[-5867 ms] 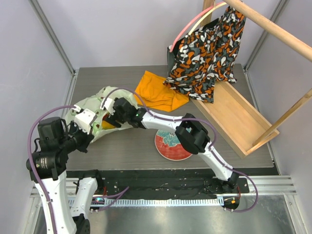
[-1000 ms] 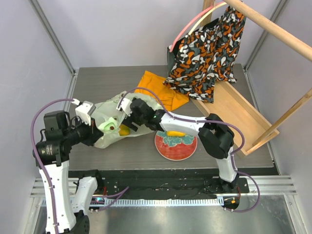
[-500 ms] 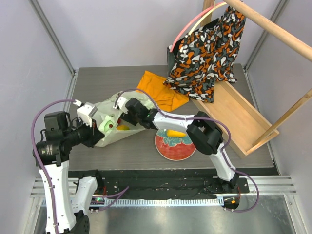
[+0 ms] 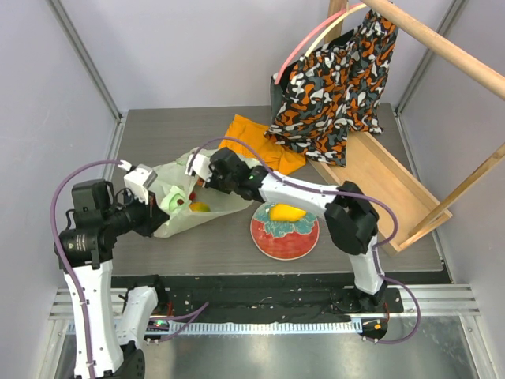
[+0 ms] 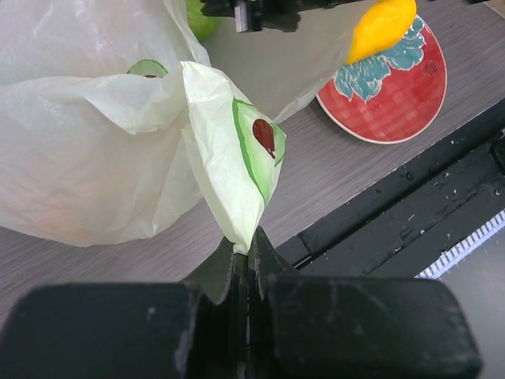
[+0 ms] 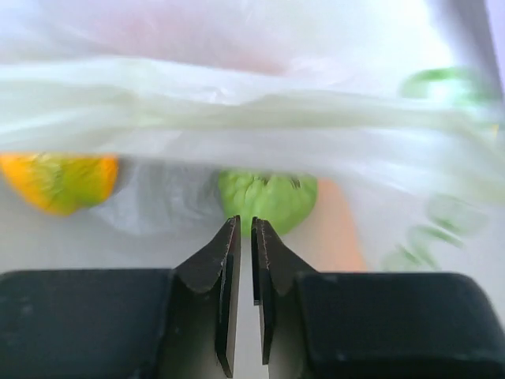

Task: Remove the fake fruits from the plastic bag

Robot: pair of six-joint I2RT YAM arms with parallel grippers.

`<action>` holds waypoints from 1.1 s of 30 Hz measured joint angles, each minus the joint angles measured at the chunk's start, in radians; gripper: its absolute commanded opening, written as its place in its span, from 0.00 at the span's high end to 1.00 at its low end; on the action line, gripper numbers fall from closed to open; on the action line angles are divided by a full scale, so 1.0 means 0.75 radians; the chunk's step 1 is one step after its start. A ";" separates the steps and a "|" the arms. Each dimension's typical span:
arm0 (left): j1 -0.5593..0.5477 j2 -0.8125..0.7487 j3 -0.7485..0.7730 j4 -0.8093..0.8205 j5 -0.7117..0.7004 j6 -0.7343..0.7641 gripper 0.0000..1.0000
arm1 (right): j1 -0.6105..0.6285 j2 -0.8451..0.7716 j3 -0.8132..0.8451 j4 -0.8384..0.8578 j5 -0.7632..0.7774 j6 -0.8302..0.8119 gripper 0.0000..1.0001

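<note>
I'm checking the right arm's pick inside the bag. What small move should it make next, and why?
Probably open the right gripper and ease it forward around the green fruit: its jaws stand nearly together, with the fruit just beyond the tips, not between them. The left gripper pinches the plastic bag at its edge, so the mouth is held.
</note>
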 measured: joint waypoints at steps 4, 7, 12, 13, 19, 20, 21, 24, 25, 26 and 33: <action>0.000 0.017 -0.006 0.035 0.002 -0.015 1.00 | 0.000 -0.175 -0.046 -0.055 -0.060 0.019 0.57; 0.000 0.028 -0.006 0.047 0.009 -0.021 1.00 | 0.000 -0.254 -0.076 -0.052 -0.072 0.033 0.48; 0.000 0.031 0.001 0.043 0.032 -0.025 1.00 | 0.000 -0.166 -0.059 -0.015 -0.041 0.060 0.36; 0.000 0.030 0.009 0.039 0.035 -0.026 1.00 | 0.000 -0.124 -0.042 -0.016 -0.026 0.063 0.31; 0.000 0.003 0.087 -0.002 0.044 -0.031 1.00 | -0.005 0.091 0.033 -0.017 0.104 0.063 0.11; 0.000 -0.005 0.099 -0.009 0.044 -0.031 1.00 | -0.007 0.105 0.038 -0.016 0.117 0.064 0.07; 0.000 -0.012 0.109 -0.016 0.044 -0.031 1.00 | -0.010 0.120 0.048 -0.017 0.135 0.061 0.05; 0.000 -0.022 0.145 -0.047 0.044 -0.026 1.00 | -0.015 0.147 0.075 -0.006 0.169 0.037 0.04; 0.000 -0.022 0.155 -0.052 0.044 -0.025 1.00 | -0.015 0.155 0.085 0.002 0.177 0.023 0.04; 0.000 -0.022 0.169 -0.061 0.044 -0.023 1.00 | -0.015 0.164 0.097 0.008 0.184 0.011 0.10; 0.000 -0.018 0.197 -0.104 0.043 -0.009 1.00 | -0.031 0.259 0.178 0.032 0.146 -0.092 0.57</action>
